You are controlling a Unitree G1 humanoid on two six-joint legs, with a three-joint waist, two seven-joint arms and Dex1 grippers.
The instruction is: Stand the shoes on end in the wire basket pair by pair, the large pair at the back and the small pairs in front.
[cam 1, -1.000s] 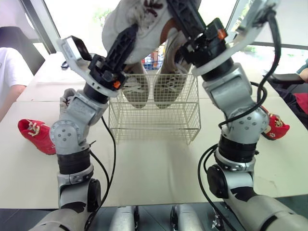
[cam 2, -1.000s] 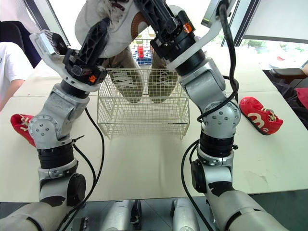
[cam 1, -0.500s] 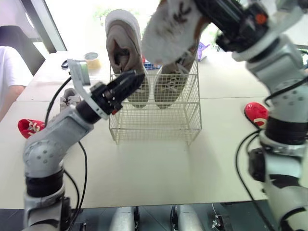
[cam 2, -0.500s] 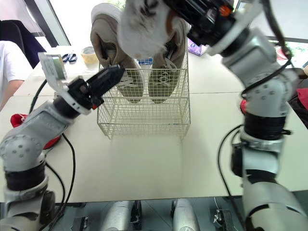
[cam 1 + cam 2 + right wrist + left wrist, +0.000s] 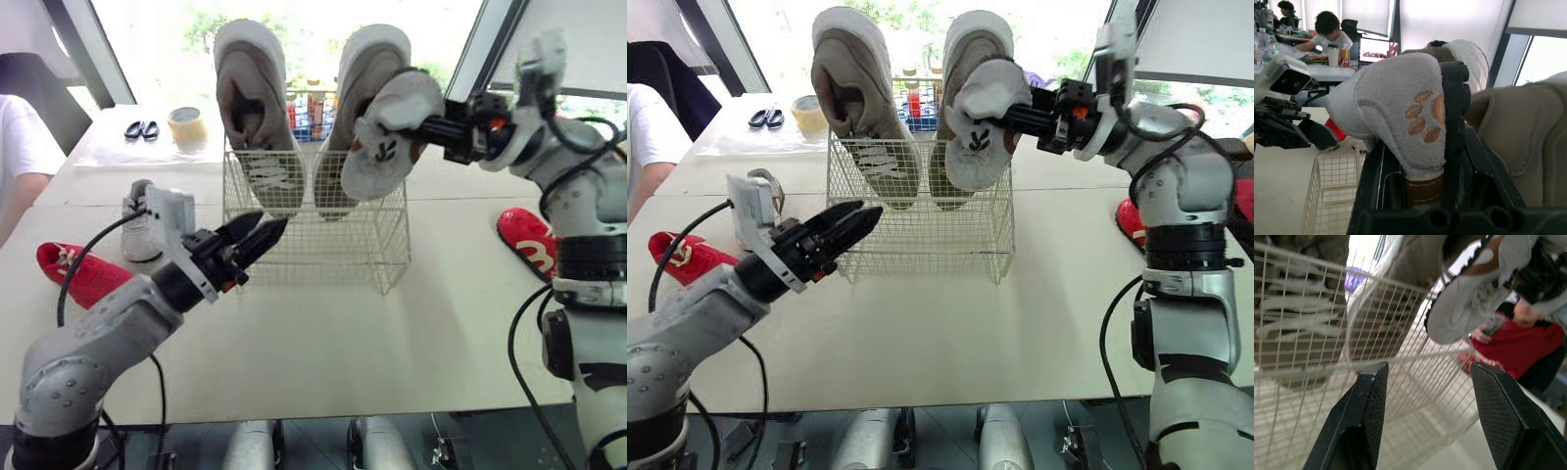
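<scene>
Wire basket (image 5: 313, 257) on pale surface (image 5: 323, 343): pair of large tan shoes (image 5: 251, 117) standing on end along its back. Right hand (image 5: 1019, 119): clamped on small grey paw-print shoe (image 5: 384, 145), held in the air over the basket's right part, in front of the right tan shoe. Left hand (image 5: 263, 230): fingers apart, just before the basket's left front. Loose on the surface: small grey shoe (image 5: 142, 227) and red shoe (image 5: 83, 276) left of the basket; second red shoe (image 5: 529, 241) to its right.

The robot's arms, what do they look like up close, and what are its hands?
The left arm and right arm are silver-grey rounded segments with black joint bands, and black cables loop alongside. The left gripper and right gripper each have two black textured fingers, an orange mark at the base and a white camera bracket.
</scene>
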